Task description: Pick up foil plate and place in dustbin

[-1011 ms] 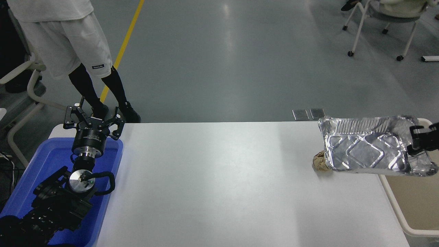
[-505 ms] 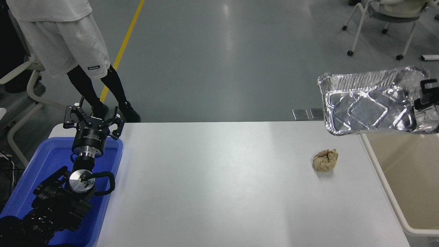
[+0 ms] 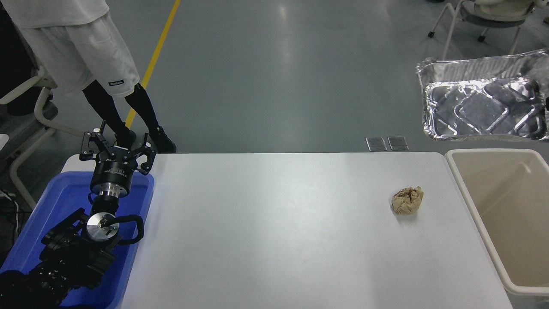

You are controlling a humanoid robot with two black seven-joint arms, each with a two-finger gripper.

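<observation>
The foil plate, a shiny silver tray with a diamond pattern on its base, hangs in the air at the upper right, tilted towards me, above the far end of the beige dustbin. Only a dark sliver of my right gripper shows at the picture's right edge, at the tray's right end, holding it. My left gripper is parked at the lower left over a blue tub, fingers spread open and empty.
A small crumpled brown paper ball lies on the white table near the dustbin. The blue tub stands at the table's left end. A person stands at the far left. A chair stands at the far right.
The foil plate has risen from well above the table, in front of the paper ball, and moved right, now high over the dustbin. My right gripper has slid almost out of the picture.
</observation>
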